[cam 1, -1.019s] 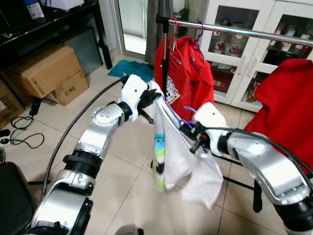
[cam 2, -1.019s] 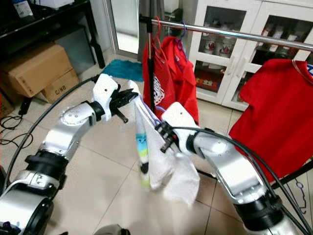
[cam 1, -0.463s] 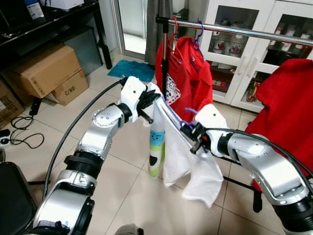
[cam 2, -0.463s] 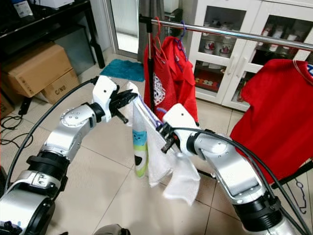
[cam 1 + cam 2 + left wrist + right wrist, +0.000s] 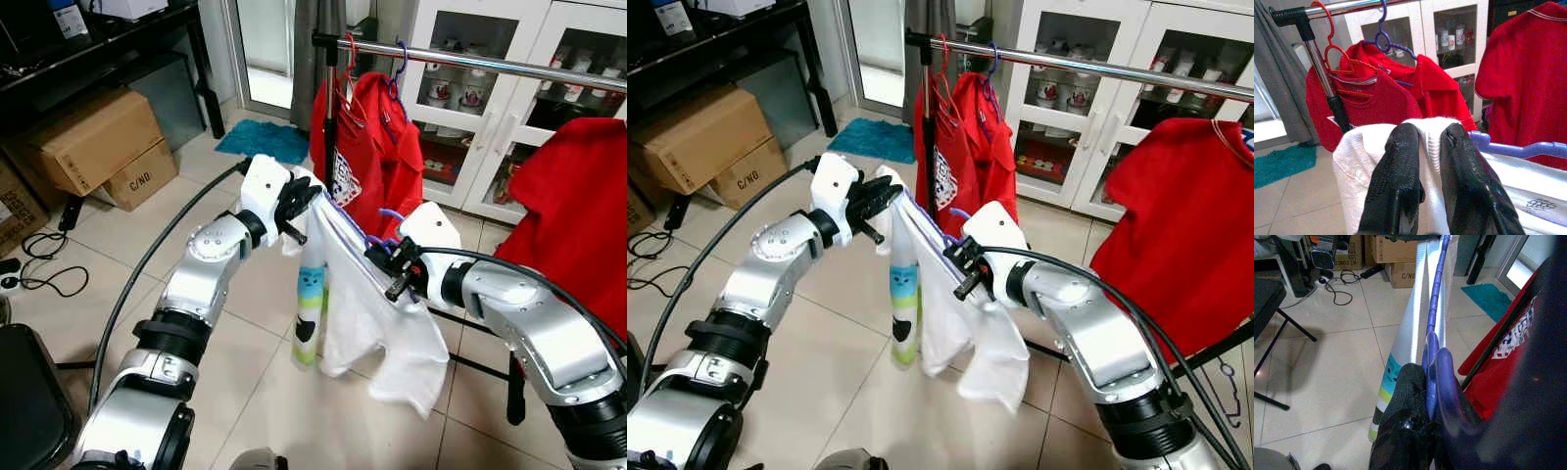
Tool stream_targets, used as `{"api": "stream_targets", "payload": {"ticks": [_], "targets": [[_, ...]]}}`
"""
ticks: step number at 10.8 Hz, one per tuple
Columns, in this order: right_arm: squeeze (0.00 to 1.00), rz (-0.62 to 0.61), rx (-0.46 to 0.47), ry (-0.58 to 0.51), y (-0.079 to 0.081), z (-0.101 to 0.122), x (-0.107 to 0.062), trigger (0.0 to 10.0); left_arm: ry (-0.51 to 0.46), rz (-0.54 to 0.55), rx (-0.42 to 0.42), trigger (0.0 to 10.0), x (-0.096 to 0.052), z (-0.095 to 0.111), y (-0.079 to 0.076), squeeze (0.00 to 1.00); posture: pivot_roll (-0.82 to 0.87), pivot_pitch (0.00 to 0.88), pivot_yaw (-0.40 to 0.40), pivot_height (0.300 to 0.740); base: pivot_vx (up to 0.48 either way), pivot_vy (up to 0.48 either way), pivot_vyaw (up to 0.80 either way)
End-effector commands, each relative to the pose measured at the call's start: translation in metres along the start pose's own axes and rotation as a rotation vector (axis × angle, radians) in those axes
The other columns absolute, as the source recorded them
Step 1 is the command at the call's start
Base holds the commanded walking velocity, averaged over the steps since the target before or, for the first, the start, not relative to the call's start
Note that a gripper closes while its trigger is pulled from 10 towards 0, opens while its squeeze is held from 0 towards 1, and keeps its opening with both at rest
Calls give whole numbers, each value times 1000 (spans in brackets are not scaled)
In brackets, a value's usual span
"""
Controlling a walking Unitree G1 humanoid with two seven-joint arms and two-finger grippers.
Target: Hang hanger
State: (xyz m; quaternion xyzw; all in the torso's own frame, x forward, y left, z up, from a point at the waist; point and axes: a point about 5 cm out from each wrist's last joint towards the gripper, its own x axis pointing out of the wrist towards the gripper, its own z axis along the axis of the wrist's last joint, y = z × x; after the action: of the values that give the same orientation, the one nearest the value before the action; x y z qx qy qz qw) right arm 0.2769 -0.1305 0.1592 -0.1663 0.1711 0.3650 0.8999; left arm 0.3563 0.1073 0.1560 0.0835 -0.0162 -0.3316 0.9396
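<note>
A: Left gripper (image 5: 1425,147) is closed on the white shirt (image 5: 367,323); the cloth's shoulder fold is pinched between both black fingers (image 5: 1400,166). Right gripper (image 5: 1422,396) is clamped on the purple hanger (image 5: 1435,318) near its hook end, with the hook curl seen against the fingers.

B: Containers?

A: White cabinet (image 5: 509,98) with glass doors is seen behind the rail; small jars and cups are made out on its shelves, not identifiable. Cardboard boxes (image 5: 93,147) are stacked on the floor at the left, closed, so contents can't be told.

B: What is obscured?

A: The purple hanger's bar along the white shirt's top edge and the hook are exposed. The shirt's print (image 5: 311,318) is folded over, only green and blue bands and a dark shape are read. Part of the right wrist view is blocked by a dark blurred mass.

B: Hanger position versus grippers?

A: It is held between the two grippers, in front of and below the metal rail (image 5: 490,61), not touching it. The shirt is draped from it toward the floor. Red shirts (image 5: 377,147) are hung on the rail on a red and a purple hanger; another red shirt (image 5: 573,211) is hung at the right.
</note>
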Motion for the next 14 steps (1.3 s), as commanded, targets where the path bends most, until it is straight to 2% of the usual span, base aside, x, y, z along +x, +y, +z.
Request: {"api": "stream_targets", "payload": {"ticks": [1, 3, 4, 5, 6, 7, 9, 11, 12, 13, 14], "targets": [[0, 34, 6, -32, 3, 4, 0, 0, -39, -1, 0, 10000, 2, 8, -2, 0, 2, 0, 69, 740, 0, 0, 0], [0, 33, 20, -44, 1, 5, -1, 0, -66, -3, -27, 10000, 0, 10, -4, 0, 2, 0, 72, 740, 0, 0, 0], [0, 23, 33, -49, -3, 3, -2, 0, -100, -57, -39, 4902, -4, 11, -10, 0, 2, 0, 74, 740, 0, 0, 0], [0, 8, 48, -57, -9, 1, -5, 0, -115, -46, -18, 7686, -12, 9, -9, 0, 2, 0, 72, 740, 0, 0, 0], [0, 7, 51, -62, -11, 1, -6, 0, -130, -33, -41, 10000, -16, 8, -6, 0, 1, 0, 70, 740, 0, 0, 0], [0, 9, 54, -76, -14, 2, -8, 0, -162, -60, -61, 0, -24, 10, -7, 0, 4, 0, 67, 740, 0, 0, 0], [0, 16, 59, -88, -18, 1, -8, 0, -145, -38, -34, 0, -30, 8, -7, 0, 6, 0, 67, 740, 0, 0, 0], [0, 9, 76, -96, -21, -1, -8, 0, -250, -22, -58, 0, -35, 19, -9, 0, 9, 0, 65, 740, 0, 0, 0], [0, -18, 47, -39, -25, -8, -7, 0, -345, -102, -141, 0, -41, 32, -16, 0, 9, 0, 64, 740, 0, 0, 0], [0, -39, 11, 15, -26, -15, -7, 0, -348, -238, -212, 0, -46, 36, -26, 0, 9, 0, 63, 740, 0, 0, 0], [0, -41, -9, 37, -26, -17, -6, 0, -322, -300, -221, 0, -49, 36, -28, 0, 9, 0, 62, 740, 0, 0, 0]]}}
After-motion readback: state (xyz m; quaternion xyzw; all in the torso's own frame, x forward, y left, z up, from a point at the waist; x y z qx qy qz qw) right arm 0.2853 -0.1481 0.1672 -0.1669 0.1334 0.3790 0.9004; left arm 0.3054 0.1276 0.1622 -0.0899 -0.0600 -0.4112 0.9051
